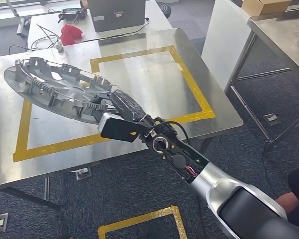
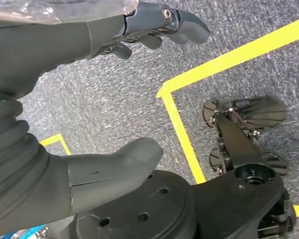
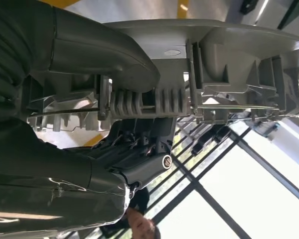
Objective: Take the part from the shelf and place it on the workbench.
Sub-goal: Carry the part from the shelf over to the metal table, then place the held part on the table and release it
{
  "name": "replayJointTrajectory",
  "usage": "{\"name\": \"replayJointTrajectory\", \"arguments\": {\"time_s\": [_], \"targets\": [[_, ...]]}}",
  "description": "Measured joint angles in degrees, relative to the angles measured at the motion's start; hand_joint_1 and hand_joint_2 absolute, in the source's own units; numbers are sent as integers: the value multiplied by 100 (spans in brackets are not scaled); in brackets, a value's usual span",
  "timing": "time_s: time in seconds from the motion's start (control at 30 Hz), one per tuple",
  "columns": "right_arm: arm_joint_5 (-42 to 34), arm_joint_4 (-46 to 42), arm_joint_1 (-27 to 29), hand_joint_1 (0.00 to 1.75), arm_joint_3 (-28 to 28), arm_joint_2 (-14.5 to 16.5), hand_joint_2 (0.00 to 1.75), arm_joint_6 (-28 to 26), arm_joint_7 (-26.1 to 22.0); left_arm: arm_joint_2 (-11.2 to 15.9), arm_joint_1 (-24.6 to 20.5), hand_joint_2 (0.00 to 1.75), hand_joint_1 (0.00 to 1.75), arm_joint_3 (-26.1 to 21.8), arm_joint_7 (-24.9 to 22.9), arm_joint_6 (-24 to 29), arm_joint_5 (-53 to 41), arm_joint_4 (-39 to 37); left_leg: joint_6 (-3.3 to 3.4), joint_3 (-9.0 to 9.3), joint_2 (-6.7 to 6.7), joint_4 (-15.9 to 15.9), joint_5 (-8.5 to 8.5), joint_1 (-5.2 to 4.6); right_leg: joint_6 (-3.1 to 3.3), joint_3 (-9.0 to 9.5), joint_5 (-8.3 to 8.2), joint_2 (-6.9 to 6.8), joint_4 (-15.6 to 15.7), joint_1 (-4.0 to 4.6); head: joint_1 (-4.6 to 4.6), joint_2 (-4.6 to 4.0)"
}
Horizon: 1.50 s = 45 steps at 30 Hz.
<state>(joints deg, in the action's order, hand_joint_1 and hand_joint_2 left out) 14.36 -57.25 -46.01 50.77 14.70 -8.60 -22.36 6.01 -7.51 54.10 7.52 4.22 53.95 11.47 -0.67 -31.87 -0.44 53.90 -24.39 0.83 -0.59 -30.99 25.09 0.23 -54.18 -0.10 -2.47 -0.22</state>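
Note:
The part is a large grey round disc (image 1: 54,87) with clips and ribs around its rim, like a wheel cover. It hangs tilted above the left half of the steel workbench (image 1: 148,84). My right hand (image 1: 114,107) grips its near rim, the arm reaching in from the lower right. In the right wrist view the thick thumb (image 3: 110,55) lies on the part's ribbed rim (image 3: 216,84) and dark fingers close from the other side. My left hand (image 2: 114,99) hangs over carpet, thumb (image 2: 117,167) and fingers (image 2: 167,22) apart, holding nothing.
Yellow tape (image 1: 193,84) marks a rectangle on the workbench top. A red cloth (image 1: 70,34), cables and a dark box (image 1: 116,14) sit on the table behind. A second steel table (image 1: 283,35) stands at right. Yellow floor tape (image 1: 140,221) lies near my feet.

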Motion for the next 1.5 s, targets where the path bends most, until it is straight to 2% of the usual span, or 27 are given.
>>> {"name": "replayJointTrajectory", "arguments": {"time_s": [0.23, 0.6, 0.8, 1.2, 1.5], "targets": [[1688, 548, -211, 175, 202, 108, 175, -841, 1183, 0, -26, 175, 0, 8, -8, 0, 9, 0, 0, 0, 0, 2, 0, 0, 0, 1, -1, -1, 0, 0, 0, 0], [2416, 1469, -400, 175, 447, 324, 175, -940, 1852, -6, -40, 175, 0, 77, -22, 0, 17, 0, 0, 0, 2, 2, 0, 1, 0, -3, -1, 2, 0, 1, 0, 0], [2388, 2071, -479, 175, 559, 389, 175, -942, 2194, -21, -28, 175, 0, 101, -49, 0, 37, 0, 0, 0, 2, 2, 0, 0, 0, -2, -1, 1, 0, 0, 0, 0], [2320, 2726, -653, 175, 696, 461, 175, -946, 2404, -27, -42, 175, 0, 138, -86, 0, 27, 0, 0, 2, 2, 3, 1, 0, 1, -1, -3, 1, 0, 0, 0, 0], [2110, 2984, -771, 175, 846, 480, 175, -954, 2999, -50, -100, 175, 0, 182, -120, 0, -20, 0, 3, 3, 1, 3, 3, 0, 2, 0, -5, 0, 0, 0, 0, 0]]}}
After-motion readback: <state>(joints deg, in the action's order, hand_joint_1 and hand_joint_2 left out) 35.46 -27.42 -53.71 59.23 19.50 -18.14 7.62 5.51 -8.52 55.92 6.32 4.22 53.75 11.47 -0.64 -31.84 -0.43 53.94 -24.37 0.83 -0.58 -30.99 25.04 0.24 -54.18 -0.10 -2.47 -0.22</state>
